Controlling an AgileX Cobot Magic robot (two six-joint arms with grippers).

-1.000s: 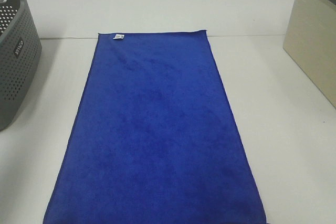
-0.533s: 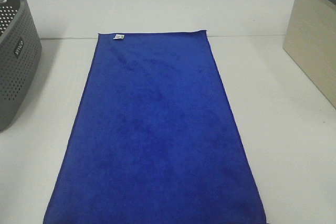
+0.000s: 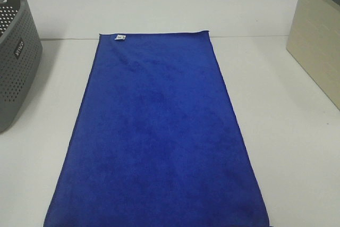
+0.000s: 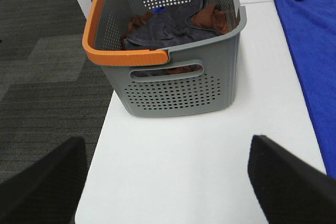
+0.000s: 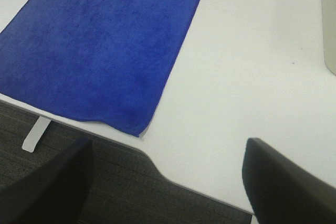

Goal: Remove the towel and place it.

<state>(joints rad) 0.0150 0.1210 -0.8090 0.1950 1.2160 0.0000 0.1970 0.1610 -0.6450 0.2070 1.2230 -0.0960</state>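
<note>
Nearest, the towel was seen spread flat along the middle of the white tabletop, its near end at the tabletop's front edge and its small white tag at the far corner. Neither arm was visible from the high camera. The left pincer was held wide apart and empty above the tabletop's left side, facing a grey basket with an orange rim, in which dark and rust-coloured cloths were piled. The right pincer was likewise spread wide with nothing held, above the towel's near right corner. Farther off to the right, a beige box was standing. The towel had not been removed.
</note>
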